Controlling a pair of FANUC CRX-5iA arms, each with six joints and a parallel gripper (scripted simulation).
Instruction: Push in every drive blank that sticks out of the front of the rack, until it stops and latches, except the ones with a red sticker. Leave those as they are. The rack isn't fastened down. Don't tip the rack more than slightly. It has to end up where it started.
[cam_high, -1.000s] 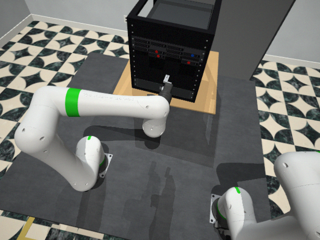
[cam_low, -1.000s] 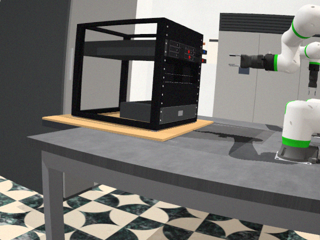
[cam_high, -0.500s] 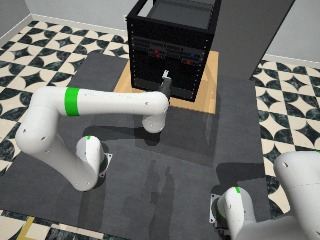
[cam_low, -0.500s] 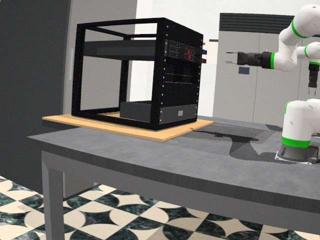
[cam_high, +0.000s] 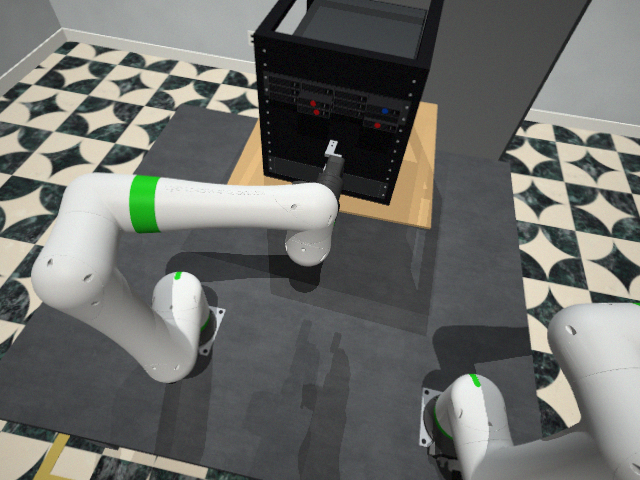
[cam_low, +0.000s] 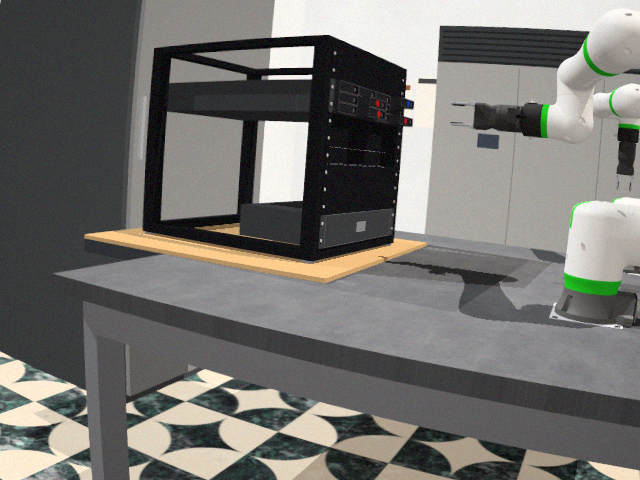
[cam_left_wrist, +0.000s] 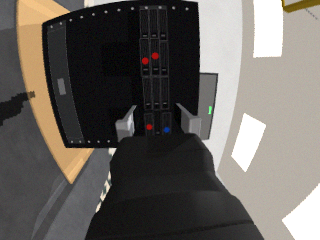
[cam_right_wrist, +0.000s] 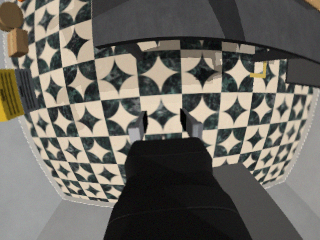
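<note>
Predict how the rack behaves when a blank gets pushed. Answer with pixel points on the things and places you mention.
The black rack (cam_high: 345, 50) (cam_low: 313, 149) probably won't flex; its posts and rails look stiff. Pushing near the red and blue stickers, high on its front, could tip it backward. It may also slide, since it just stands on the wooden board (cam_high: 385, 212) (cam_low: 248, 262).
</note>
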